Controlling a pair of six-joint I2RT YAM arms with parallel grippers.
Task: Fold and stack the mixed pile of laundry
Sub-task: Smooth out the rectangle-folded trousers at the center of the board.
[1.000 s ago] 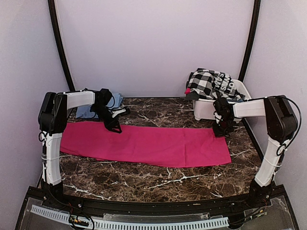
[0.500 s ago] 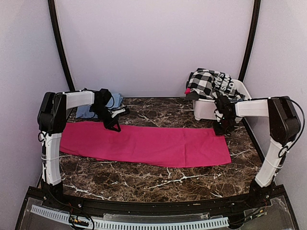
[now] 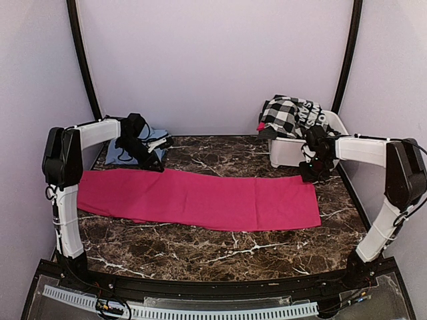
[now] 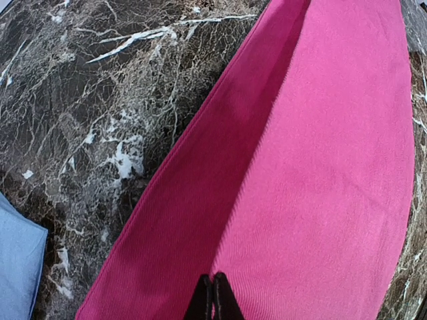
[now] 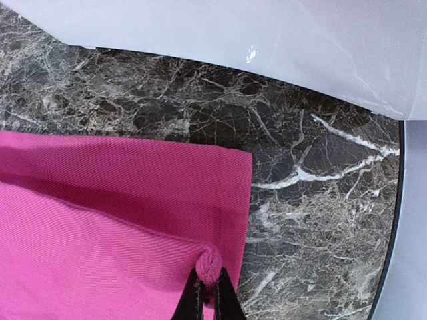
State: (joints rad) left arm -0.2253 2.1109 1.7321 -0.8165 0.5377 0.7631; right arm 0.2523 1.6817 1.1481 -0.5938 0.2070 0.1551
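Observation:
The magenta-pink cloth [image 3: 200, 200] lies spread in a long strip across the marble table [image 3: 200, 250]. My left gripper [image 3: 152, 163] is at the cloth's back edge, about a third of the way along from its left end. In the left wrist view its tips [image 4: 213, 293] are pressed together, with the pink weave [image 4: 320, 167] creased toward them. My right gripper [image 3: 308, 177] is at the far right corner, and in its wrist view [image 5: 208, 290] it pinches a small bunch of the pink cloth [image 5: 120, 200]. A black-and-white checked garment [image 3: 293, 115] is heaped in the tub. The light-blue piece [image 3: 123, 153] lies behind my left gripper.
The white plastic tub [image 3: 287, 152] stands at the back right, close behind my right gripper, and its wall [image 5: 267, 33] fills the top of the right wrist view. The light-blue piece's corner [image 4: 17, 267] shows beside the pink cloth. Walls enclose three sides.
My left gripper closed and moved back and to the left. The pink cloth's left end shifted left and lies straighter. My right gripper moved slightly back, still pinching the cloth.

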